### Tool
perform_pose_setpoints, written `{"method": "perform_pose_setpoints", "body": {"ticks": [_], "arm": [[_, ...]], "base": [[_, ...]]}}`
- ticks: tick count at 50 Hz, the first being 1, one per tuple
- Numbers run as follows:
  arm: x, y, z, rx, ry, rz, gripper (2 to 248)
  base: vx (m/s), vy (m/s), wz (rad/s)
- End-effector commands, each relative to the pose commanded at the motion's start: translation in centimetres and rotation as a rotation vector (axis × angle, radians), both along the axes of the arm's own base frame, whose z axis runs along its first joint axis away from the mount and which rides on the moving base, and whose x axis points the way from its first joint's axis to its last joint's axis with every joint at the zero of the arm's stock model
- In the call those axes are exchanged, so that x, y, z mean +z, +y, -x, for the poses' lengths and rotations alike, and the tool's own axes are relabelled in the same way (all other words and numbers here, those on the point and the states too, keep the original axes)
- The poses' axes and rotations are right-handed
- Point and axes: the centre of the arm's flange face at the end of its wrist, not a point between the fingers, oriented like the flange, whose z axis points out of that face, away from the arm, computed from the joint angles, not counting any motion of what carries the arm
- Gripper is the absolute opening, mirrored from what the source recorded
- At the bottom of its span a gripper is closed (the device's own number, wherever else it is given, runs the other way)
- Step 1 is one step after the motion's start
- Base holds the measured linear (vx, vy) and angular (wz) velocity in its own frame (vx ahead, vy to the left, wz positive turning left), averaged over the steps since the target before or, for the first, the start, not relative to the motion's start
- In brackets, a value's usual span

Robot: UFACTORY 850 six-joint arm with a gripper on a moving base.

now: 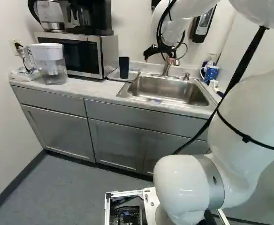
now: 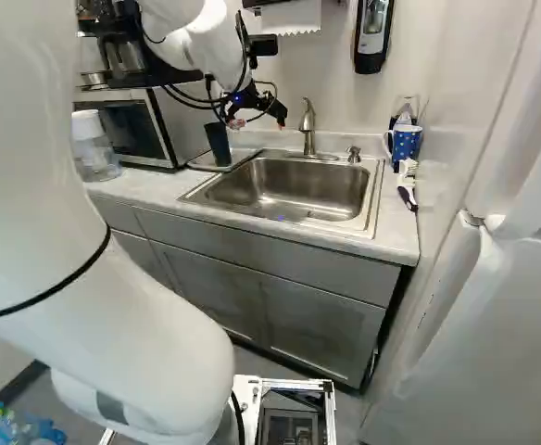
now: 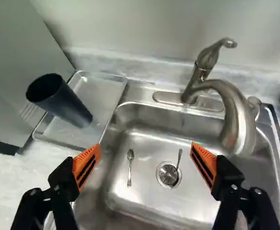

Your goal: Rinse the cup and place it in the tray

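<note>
Dark cup (image 1: 124, 68) upright in a shallow tray (image 3: 99, 96) on the grey worktop (image 1: 83, 89), just above the centre of the left base view; the microwave (image 1: 110, 52) is on one side of it, the steel sink (image 1: 170, 92) on the other; from here I cannot tell whether the cup is wet, and I see no water running from the faucet (image 3: 240, 120). With the cup in its place, the likely step is to draw the arm clear, if the rinse is done; the main risk is a low sideways swing towards the tray, where a finger could catch the cup's rim and tip it over; the curved faucet is near too, just beyond one finger, so a careless turn that way could knock the spout. If the cup does need rinsing, a grasp taken too high or off centre could let it slip and topple against the microwave. The end effector (image 3: 146, 143), at the upper middle of both base views, is spread wide; its two orange pads face each other well apart, with nothing pinched between them and nothing seen touching them; past the gap lie the basin, a small spoon (image 3: 130, 167) and the round drain (image 3: 169, 174).
</note>
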Motion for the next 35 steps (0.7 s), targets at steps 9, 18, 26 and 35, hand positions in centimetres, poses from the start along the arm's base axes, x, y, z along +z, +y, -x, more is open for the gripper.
{"method": "perform_pose_setpoints", "body": {"ticks": [9,18,26,35], "arm": [[-0.4,-1.0,1.6,-0.024,0.061,-0.007,247],[-0.5,-2.3,2.7,-0.054,0.060,-0.007,247],[-0.5,-3.5,3.6,-0.082,0.058,-0.008,247],[-0.5,-4.6,4.7,-0.112,0.056,-0.009,247]], "base": [[0.000,0.000,0.000],[0.000,0.000,0.000],[0.000,0.000,0.000],[0.000,0.000,0.000]]}}
